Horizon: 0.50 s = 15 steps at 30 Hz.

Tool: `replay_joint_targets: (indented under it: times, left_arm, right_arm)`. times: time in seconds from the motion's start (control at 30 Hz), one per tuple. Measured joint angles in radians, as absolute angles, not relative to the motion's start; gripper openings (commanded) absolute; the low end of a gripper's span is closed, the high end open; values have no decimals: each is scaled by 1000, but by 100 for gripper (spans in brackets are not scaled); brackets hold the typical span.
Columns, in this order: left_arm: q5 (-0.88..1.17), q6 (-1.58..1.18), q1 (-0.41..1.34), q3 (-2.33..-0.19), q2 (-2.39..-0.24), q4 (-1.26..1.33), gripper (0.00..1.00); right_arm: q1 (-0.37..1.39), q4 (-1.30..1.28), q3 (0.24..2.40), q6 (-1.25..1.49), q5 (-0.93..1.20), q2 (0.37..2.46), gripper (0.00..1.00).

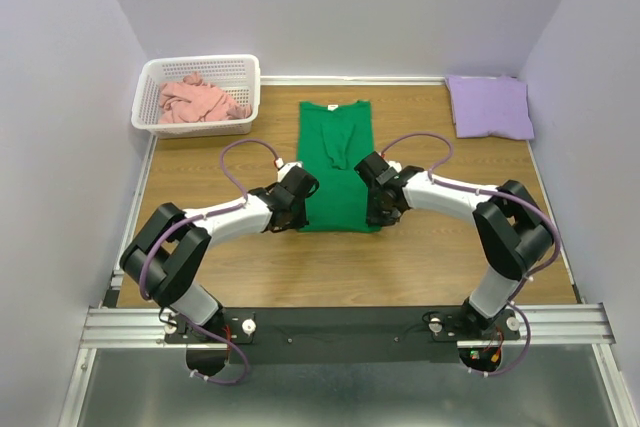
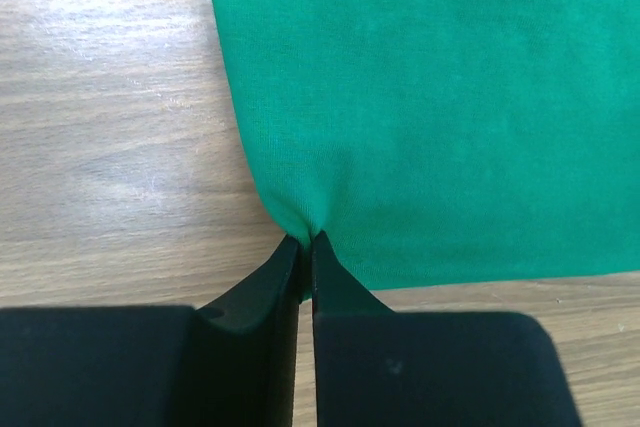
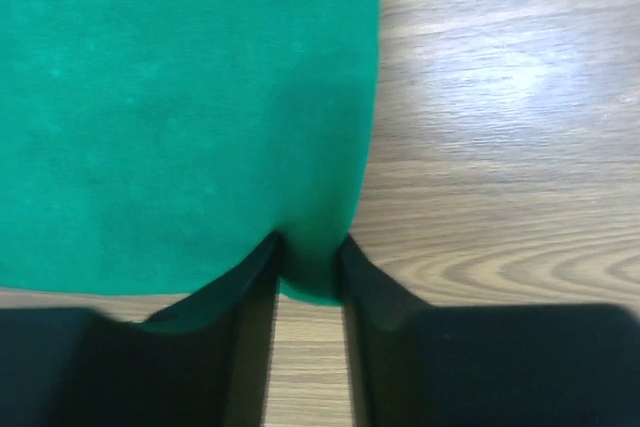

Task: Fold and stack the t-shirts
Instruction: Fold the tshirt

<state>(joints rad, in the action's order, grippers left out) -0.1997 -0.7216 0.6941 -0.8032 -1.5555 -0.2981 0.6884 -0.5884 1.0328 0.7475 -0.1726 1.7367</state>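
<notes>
The green t-shirt [image 1: 335,162] lies flat in the middle of the table, folded into a long strip with its neck at the far end. My left gripper [image 1: 301,215] is shut on its near left corner; in the left wrist view the jaws [image 2: 307,239] pinch puckered green cloth [image 2: 430,97]. My right gripper [image 1: 378,215] is closing on the near right corner; in the right wrist view [image 3: 310,242] its jaws stand a little apart with green cloth [image 3: 180,97] filling the gap. The lavender t-shirt [image 1: 490,107] lies folded at the far right. The pink t-shirt [image 1: 195,102] is crumpled in the basket.
A white lattice basket [image 1: 200,60] stands at the far left corner. Pale walls close in the table on the left, back and right. Bare wood shows on both sides of the green shirt and along the near edge.
</notes>
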Motion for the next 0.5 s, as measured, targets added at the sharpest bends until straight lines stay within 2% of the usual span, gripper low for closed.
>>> replay_joint_targets:
  times: [0.23, 0.5]
  left_arm:
    - [-183, -723, 702, -795, -1545, -305, 5]
    - [-120, -726, 748, -771, -1491, -397, 5]
  right_arm:
    - [699, -540, 1010, 749, -160, 1739, 1]
    - [699, -497, 934, 726, -113, 1665, 1]
